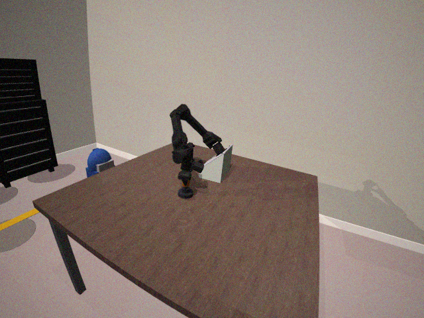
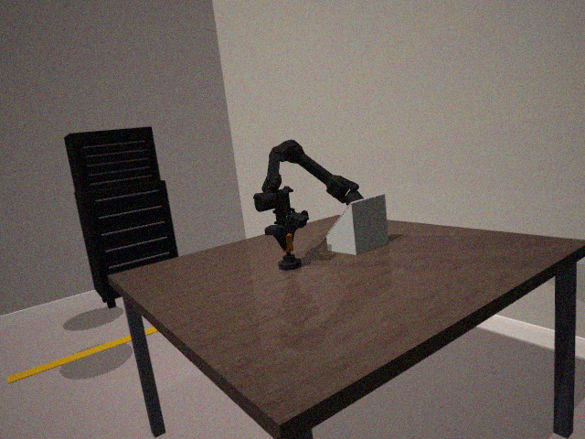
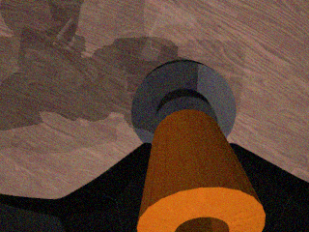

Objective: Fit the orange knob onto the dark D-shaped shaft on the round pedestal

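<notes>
The orange knob [image 2: 289,242] [image 3: 193,155] stands upright, directly above the dark round pedestal [image 1: 185,193] [image 2: 289,264] [image 3: 145,103]. My gripper [image 1: 185,180] [image 2: 287,245] is shut on the knob; its dark fingers also show on both sides of the knob in the wrist view. In the exterior view a dark narrow part shows between the knob's lower end and the pedestal's wide base, so the knob is above the base. The shaft's tip and its flat side are hidden. Whether the shaft is inside the hole I cannot tell.
A pale wedge-shaped block [image 1: 212,169] [image 2: 370,227] stands on the brown wooden table [image 1: 239,239] [image 2: 307,330], behind and to the right of the pedestal, under the arm's base. A black cabinet [image 1: 25,126] [image 2: 124,212] stands on the floor beyond the table.
</notes>
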`<state>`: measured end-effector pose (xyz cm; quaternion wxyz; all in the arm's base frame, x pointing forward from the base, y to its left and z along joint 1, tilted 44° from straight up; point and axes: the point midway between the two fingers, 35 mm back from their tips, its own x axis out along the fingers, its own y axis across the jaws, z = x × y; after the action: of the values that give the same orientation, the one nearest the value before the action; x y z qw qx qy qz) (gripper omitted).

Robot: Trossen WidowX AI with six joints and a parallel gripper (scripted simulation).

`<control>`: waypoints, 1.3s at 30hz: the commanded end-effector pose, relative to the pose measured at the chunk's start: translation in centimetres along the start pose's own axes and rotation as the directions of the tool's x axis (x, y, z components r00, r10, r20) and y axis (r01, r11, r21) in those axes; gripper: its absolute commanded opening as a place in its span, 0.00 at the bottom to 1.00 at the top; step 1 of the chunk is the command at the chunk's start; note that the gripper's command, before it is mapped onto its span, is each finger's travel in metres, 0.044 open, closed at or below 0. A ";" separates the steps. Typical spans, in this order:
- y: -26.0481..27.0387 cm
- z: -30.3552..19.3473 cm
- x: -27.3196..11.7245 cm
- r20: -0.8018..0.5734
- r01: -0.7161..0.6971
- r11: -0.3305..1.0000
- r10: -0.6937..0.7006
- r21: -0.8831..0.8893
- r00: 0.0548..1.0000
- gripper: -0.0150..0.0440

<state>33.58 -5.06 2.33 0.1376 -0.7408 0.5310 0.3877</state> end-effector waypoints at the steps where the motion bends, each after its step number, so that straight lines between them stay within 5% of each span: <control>1: -0.1 0.0 0.1 0.002 0.002 1.000 -0.002 -0.005 1.000 0.25; 37: 0.0 0.0 1.8 -0.001 0.000 1.000 0.000 0.001 1.000 0.25; 39: 0.0 0.0 1.8 -0.001 0.000 1.000 0.000 0.001 1.000 0.34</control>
<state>33.80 -6.29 1.00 0.1377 -0.7410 0.5310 0.3873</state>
